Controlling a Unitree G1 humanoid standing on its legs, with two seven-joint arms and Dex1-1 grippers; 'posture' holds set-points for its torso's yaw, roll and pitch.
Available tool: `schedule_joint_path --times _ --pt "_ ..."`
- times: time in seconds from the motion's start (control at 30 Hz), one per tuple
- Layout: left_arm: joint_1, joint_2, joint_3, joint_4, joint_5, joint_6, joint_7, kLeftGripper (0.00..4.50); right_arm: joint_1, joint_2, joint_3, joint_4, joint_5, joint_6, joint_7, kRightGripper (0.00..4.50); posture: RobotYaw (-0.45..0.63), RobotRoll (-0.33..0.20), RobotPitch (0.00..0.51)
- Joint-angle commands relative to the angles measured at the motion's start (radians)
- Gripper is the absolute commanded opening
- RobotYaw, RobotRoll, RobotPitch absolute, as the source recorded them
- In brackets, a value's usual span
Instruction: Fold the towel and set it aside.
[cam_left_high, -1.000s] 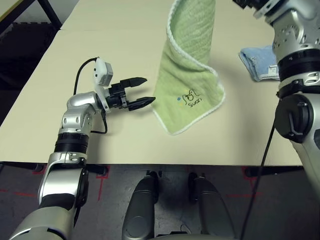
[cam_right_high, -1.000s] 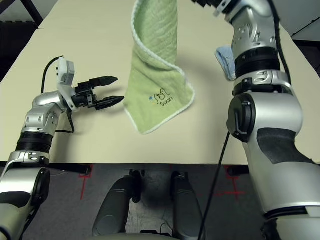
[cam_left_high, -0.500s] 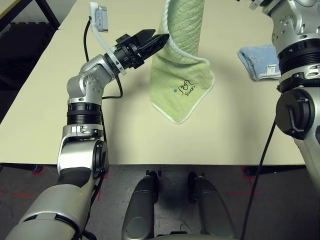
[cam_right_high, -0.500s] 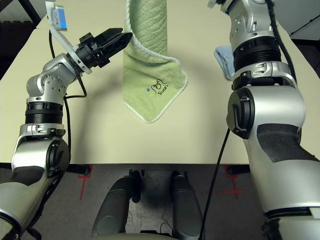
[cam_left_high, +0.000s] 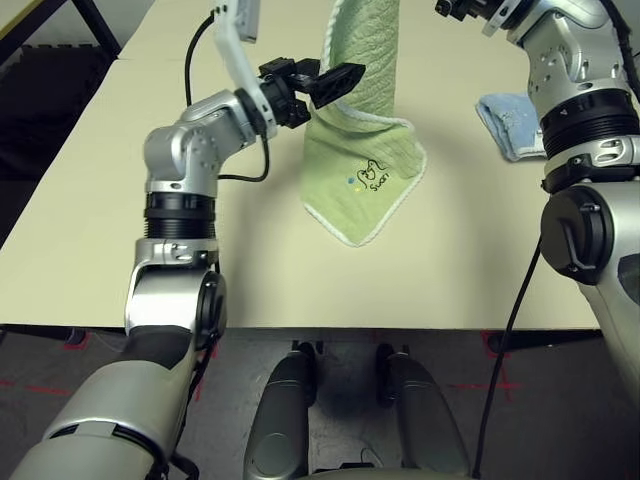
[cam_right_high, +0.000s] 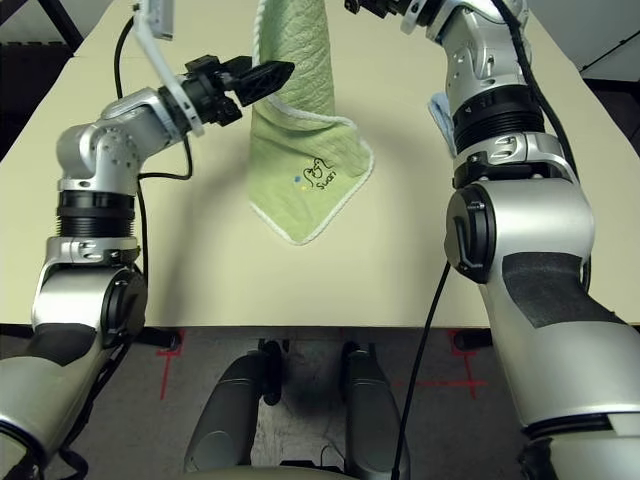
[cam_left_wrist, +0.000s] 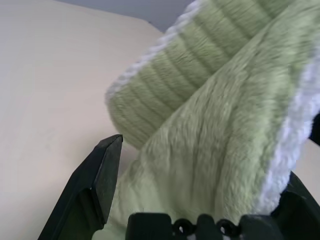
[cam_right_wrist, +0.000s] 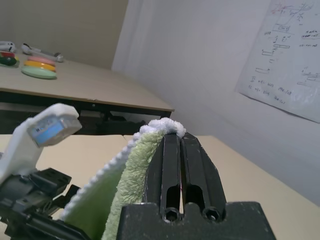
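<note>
Risen, open left tool (cam_left_wrist: 200, 165) apparently straddles towel (cam_left_high: 365, 130) pinched by right tool (cam_right_wrist: 181, 145).

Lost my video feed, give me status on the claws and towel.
Right claw shut on the towel, holding it up, lower corner on the table. Left claw open around its hanging edge. Blue towel lies apart, nothing in the way.

I see a beige table (cam_left_high: 120, 200) as the work surface. A folded light blue towel (cam_left_high: 508, 122) lies on it toward the far right. In the right wrist view, a sheet with handwritten notes (cam_right_wrist: 290, 55) hangs on the wall, and coloured discs (cam_right_wrist: 37, 67) rest on a second table (cam_right_wrist: 100, 92).
</note>
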Motion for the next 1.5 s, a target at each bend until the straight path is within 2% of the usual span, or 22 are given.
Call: schedule_joint_path --times 0.03,0.3,0.7,0.9,1.2,1.37,1.5 --pt "-0.018 -0.006 -0.027 0.085 0.059 -0.037 0.020 4.50 -0.045 -0.013 -0.037 -0.011 0.035 -0.018 -0.022 0.03 0.07 0.000 0.242" --pt "0.025 0.041 -0.050 0.135 0.130 -0.093 -0.017 4.50 -0.134 -0.060 -0.071 0.059 0.032 -0.089 -0.084 0.03 0.06 0.000 0.244" --pt "0.092 0.099 -0.067 0.154 0.184 -0.153 -0.091 4.50 -0.259 -0.077 -0.064 0.164 -0.014 -0.168 -0.140 0.03 0.06 0.000 0.244" --pt "0.162 0.158 -0.082 0.074 0.177 -0.142 -0.189 4.50 -0.268 -0.080 -0.045 0.210 -0.064 -0.160 -0.196 0.03 0.08 0.000 0.247" --pt "0.299 0.267 -0.125 -0.133 0.175 -0.118 -0.340 4.50 -0.248 -0.082 -0.035 0.228 -0.105 -0.150 -0.249 0.03 0.09 0.000 0.250" --pt "0.339 0.313 -0.150 -0.164 0.184 -0.112 -0.397 4.50 -0.249 -0.086 -0.036 0.230 -0.108 -0.148 -0.252 0.03 0.09 0.000 0.248" --pt "0.361 0.345 -0.184 -0.168 0.209 -0.160 -0.445 4.50 -0.249 -0.087 -0.035 0.230 -0.108 -0.146 -0.250 0.03 0.09 0.000 0.247"
